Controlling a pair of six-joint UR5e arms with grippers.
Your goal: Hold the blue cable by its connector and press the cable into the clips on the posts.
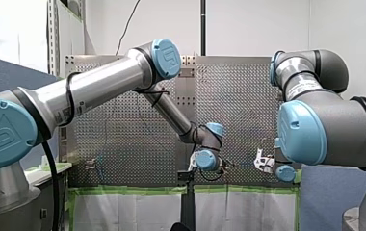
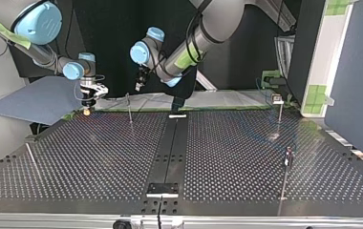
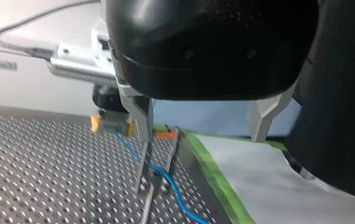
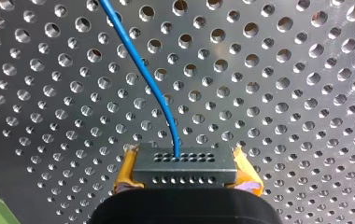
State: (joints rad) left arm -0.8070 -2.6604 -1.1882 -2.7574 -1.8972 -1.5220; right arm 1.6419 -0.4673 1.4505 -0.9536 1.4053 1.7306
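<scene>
My right gripper [image 4: 187, 173] is clenched on the connector [image 4: 185, 164], yellow pads [image 4: 125, 175] at either end. My black body cuts off the block's lower part. The connector is a dark grey block with rows of small holes. The blue cable [image 4: 140, 70] leaves its middle as a thin strand, curving away over the perforated table [image 4: 283, 93] and out of view. My left gripper [image 3: 200, 139] is released, metal fingers [image 3: 138, 116] wide apart. Ahead of it the cable meets a dark clip [image 3: 156, 179]; whether it is seated there I cannot tell. The moulded mark on my left arm's blue joint cap [image 1: 166, 57] is unreadable.
</scene>
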